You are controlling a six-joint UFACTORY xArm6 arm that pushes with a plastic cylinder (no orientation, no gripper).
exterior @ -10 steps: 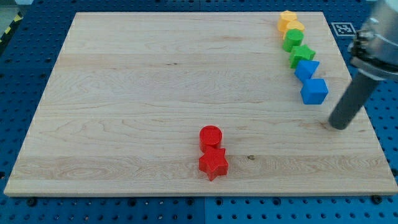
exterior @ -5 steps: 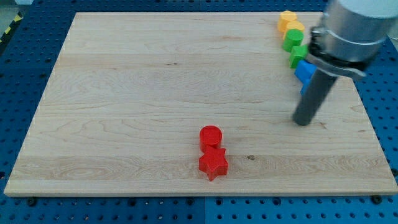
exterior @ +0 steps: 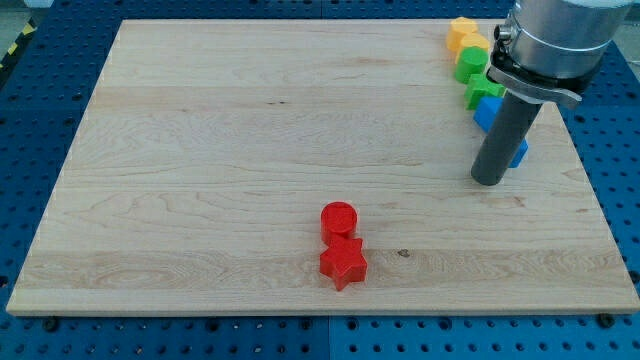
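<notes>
At the view's right edge of the wooden board (exterior: 250,150), my tip (exterior: 489,181) has slid left and slightly up to just beside the lower blue block (exterior: 519,151), partly hiding it; no claw fitted; red cylinder (exterior: 339,219) and red star (exterior: 344,263) unmoved.

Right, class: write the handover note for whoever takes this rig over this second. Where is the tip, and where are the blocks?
Tip: my tip rests on the wooden board, at the view's right, just left of the lower blue block, which the rod mostly hides; contact cannot be told.
Right-hand column, top to bottom: two yellow blocks, a green block, a second green block, a blue block, then the lower blue one.
Bottom centre: red cylinder touching the red star below it, far from the tip.
</notes>
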